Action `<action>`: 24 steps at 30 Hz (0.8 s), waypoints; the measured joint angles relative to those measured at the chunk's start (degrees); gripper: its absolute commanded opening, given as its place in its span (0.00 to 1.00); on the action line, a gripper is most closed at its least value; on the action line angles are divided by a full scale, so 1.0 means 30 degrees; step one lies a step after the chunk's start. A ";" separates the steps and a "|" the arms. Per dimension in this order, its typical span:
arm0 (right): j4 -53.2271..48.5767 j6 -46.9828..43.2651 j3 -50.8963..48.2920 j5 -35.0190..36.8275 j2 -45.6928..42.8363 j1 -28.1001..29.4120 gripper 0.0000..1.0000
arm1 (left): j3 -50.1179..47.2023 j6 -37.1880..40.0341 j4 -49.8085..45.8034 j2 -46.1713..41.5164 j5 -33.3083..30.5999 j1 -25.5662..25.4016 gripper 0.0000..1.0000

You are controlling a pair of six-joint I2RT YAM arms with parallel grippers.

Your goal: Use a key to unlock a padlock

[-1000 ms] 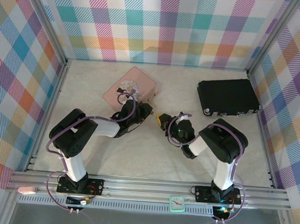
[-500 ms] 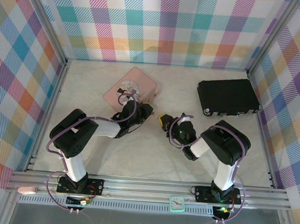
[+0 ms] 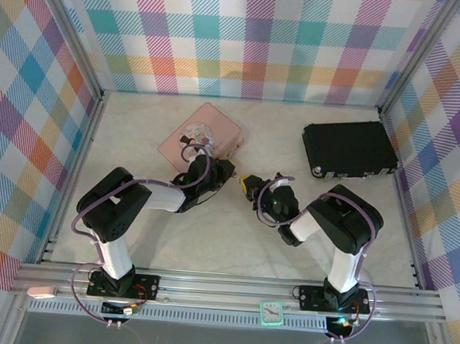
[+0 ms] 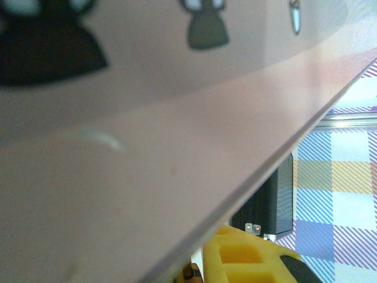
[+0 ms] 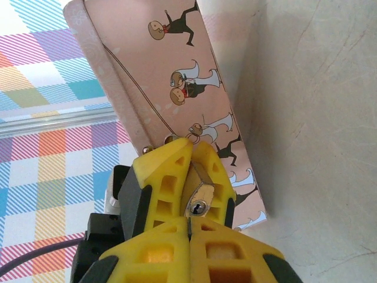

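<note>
Gripping the brass padlock (image 5: 199, 190) between its yellow fingers, the left pincer hangs near the middle of the table (image 3: 303, 249), just off the near corner of the pink tin (image 3: 201, 134). The keyhole faces toward the right wrist. The right pincer points at it from the right; its jaws are together. A black case (image 3: 350, 147) lies toward the far right corner.

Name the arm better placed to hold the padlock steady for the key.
Left. The left end effector is shut on the padlock, tips pointing toward the right end effector, which is shut too.
</note>
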 measured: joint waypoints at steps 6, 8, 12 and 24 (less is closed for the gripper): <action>0.0015 0.0066 -0.0029 0.0313 0.0087 0.0095 0.00 | 0.0000 -0.0189 0.0007 0.0000 -0.0051 -0.0029 0.00; 0.0007 0.0058 -0.0080 0.0444 0.0087 0.0102 0.00 | 0.0000 -0.0255 0.0007 0.0000 -0.0066 -0.0051 0.00; 0.0022 0.0058 -0.0321 0.0692 0.0073 0.0102 0.00 | 0.0000 -0.0313 -0.0022 0.0000 -0.0197 -0.0109 0.00; 0.0036 -0.3155 -0.1049 -0.2295 0.0066 -0.1421 0.00 | 0.2404 0.2827 -0.6156 0.0335 -0.0189 -0.0153 0.00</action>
